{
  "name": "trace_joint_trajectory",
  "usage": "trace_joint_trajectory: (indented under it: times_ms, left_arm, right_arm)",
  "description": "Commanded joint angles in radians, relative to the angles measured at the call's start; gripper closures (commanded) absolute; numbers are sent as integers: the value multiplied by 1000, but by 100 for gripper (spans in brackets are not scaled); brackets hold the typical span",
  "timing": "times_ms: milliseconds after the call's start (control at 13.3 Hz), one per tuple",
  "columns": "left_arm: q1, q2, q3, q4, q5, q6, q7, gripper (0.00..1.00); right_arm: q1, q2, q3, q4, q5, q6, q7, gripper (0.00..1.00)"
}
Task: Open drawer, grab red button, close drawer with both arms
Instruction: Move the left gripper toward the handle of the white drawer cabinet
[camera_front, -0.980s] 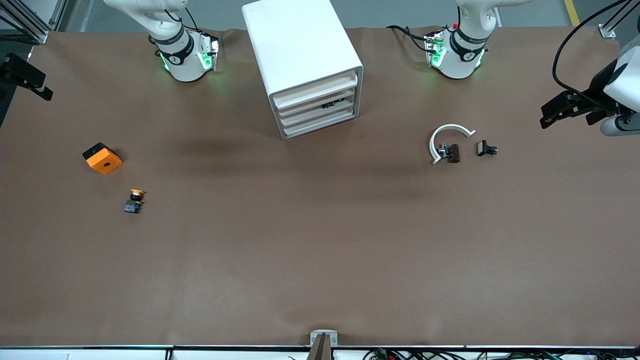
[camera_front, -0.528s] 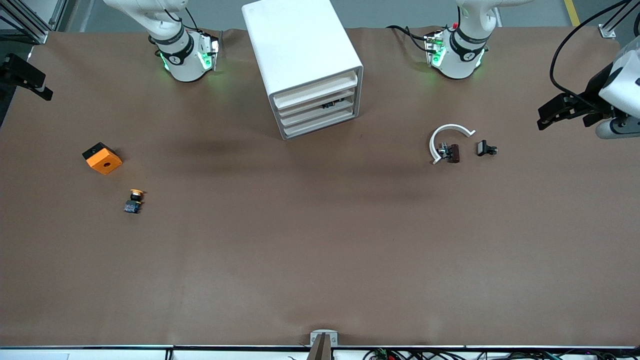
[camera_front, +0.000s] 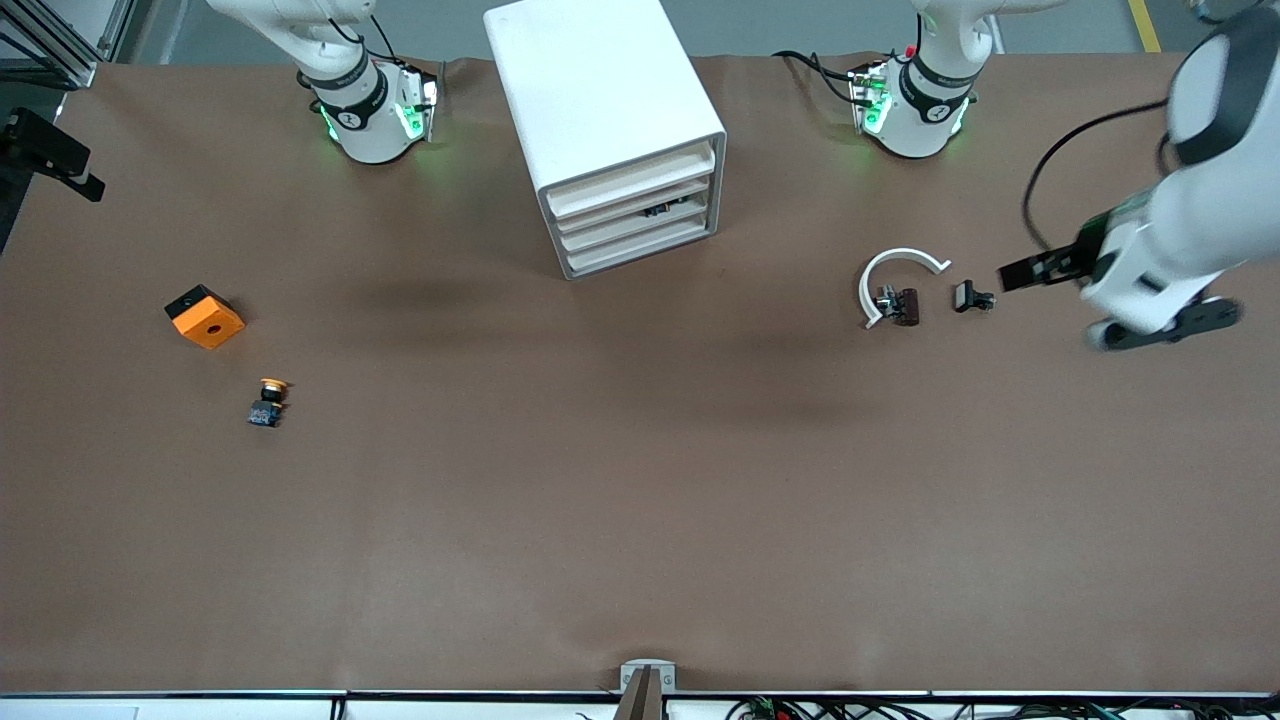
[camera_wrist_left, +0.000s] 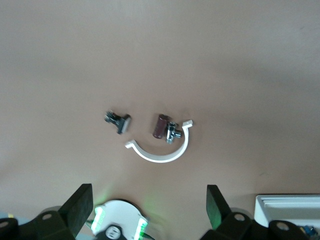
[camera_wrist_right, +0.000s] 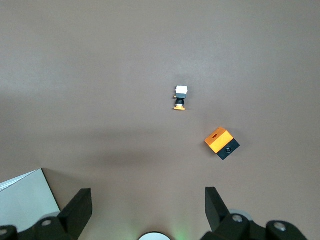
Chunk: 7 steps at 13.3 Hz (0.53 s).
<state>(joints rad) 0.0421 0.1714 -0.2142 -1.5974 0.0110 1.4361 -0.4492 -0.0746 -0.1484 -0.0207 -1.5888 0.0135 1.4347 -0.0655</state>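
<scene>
Both pairs of fingers stand wide, empty. Left gripper hangs over the worktop beside a small black clip; right gripper waits at its end. Drawer cabinet is shut; something dark shows in the second drawer, the button not identifiable.

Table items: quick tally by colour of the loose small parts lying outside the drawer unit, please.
Orange: 2, the orange block and the yellow-orange-capped button.
White: 1, the curved white piece.
Dark: 2, the brown part and the black clip.
Total: 5.
</scene>
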Motion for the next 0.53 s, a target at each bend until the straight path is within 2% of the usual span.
trace_joint_trajectory:
  times_ms: [0,377,452]
  left_arm:
    - [-63,103,-22,28,-10,-2,-237,0]
    - [-276,293,-21,30,-25,127,-831,0]
    - [-294,325,-22,36,-26,136,-917,0]
  right_arm:
    - [-1,-25,1,-22,-14,6,-7,0]
    - [-1,-16,2,3,-12,-4,-5,0]
    - [1,-14,1,7,-12,-10,7,0]
